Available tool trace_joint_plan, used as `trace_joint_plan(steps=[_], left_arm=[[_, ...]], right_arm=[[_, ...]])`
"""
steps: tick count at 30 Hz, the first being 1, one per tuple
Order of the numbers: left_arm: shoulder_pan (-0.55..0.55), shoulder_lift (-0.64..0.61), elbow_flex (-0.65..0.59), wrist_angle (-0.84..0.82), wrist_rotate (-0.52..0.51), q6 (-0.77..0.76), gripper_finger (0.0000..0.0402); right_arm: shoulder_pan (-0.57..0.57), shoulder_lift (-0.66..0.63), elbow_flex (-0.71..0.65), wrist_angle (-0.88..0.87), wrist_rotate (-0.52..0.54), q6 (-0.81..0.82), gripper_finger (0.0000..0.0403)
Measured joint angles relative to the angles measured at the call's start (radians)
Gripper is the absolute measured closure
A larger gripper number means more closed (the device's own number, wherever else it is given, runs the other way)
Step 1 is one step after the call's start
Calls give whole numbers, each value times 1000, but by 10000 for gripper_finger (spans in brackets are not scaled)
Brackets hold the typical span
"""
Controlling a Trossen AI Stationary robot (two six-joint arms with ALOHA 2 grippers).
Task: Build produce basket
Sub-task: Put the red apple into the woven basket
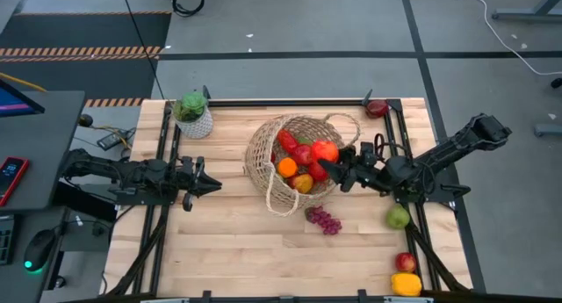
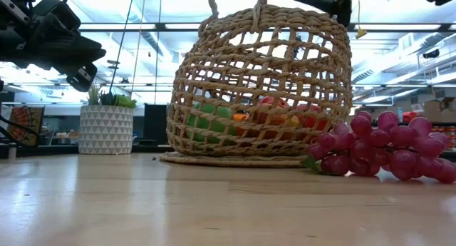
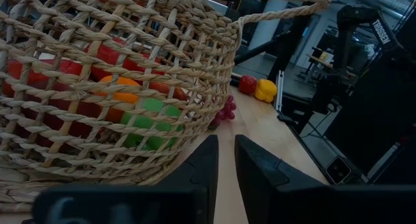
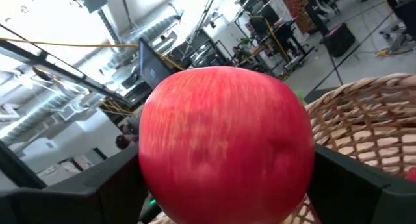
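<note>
The basket is seen at the centre of the high view, standing upright, already loaded with produce. A red apple is pinched by the right gripper just over the basket's right rim, probably so it can be dropped inside. Grapes lie on the desk just below the basket; a green apple and more fruit wait at lower right. The left gripper, slightly open and empty, is parked to the basket's left.
</note>
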Motion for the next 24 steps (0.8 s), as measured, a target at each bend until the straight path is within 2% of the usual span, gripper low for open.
trace_joint_plan(steps=[5,11,17,22,24], left_arm=[[0,0,0,0,0,0,344],[0,0,0,0,0,0,339],[0,0,0,0,0,0,338],[0,0,0,0,0,0,338],[0,0,0,0,0,0,339]], right_arm=[[-64,0,15,-84,-120,44,48],[-115,1,209,-539,-250,-5,48],[-149,0,401,-942,-256,-155,47],[-155,0,451,-1096,-255,-301,46],[-155,1,458,-1141,-256,-308,46]])
